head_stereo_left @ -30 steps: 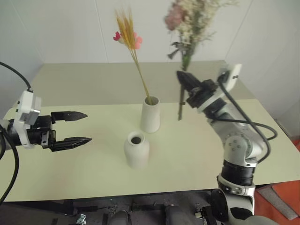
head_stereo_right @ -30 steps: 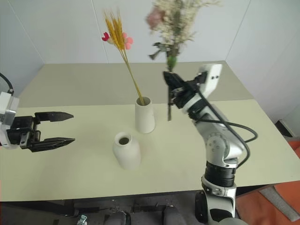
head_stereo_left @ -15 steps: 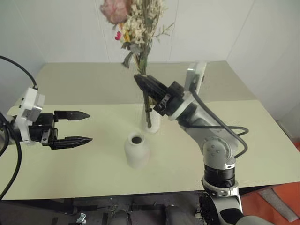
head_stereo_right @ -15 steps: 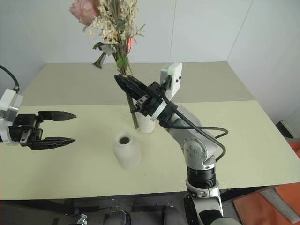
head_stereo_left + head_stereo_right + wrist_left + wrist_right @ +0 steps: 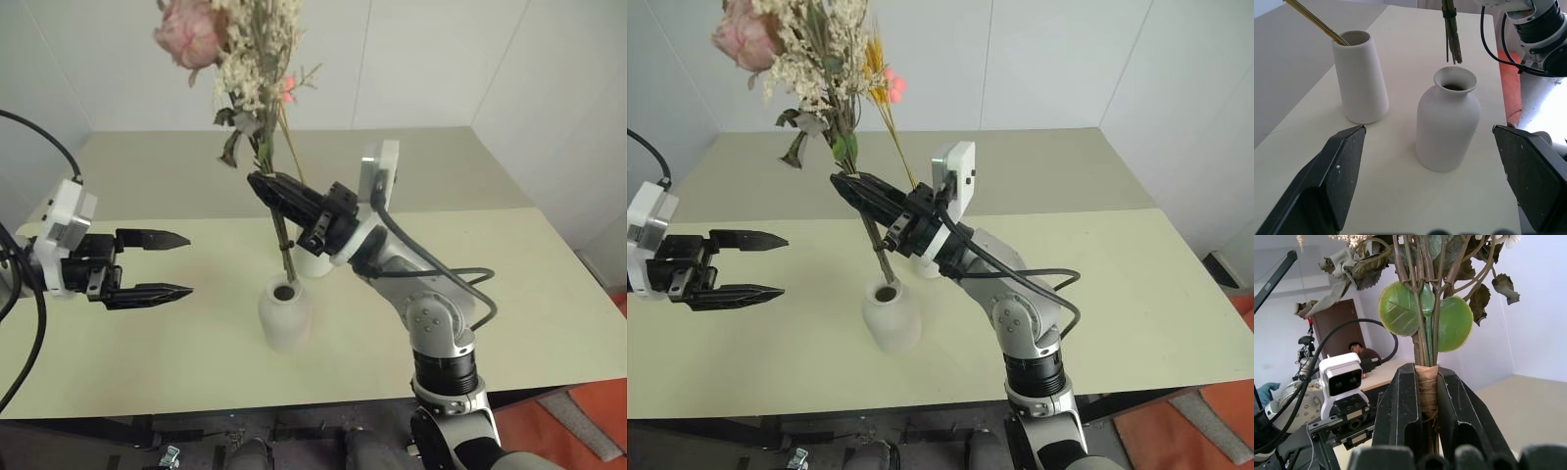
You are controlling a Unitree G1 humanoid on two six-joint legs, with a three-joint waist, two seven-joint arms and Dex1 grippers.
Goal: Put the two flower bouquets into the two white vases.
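One cream-white bouquet (image 5: 257,59) was clamped in the right end effector (image 5: 279,192), stems poised just above the rounded bottle vase (image 5: 284,314) for insertion, while the left end effector (image 5: 167,264) waited apart nearby.

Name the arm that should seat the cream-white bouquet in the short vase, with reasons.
Right. The right gripper is shut on the cream-white bouquet, stem ends just above the short vase. The left gripper is open and off to the side.
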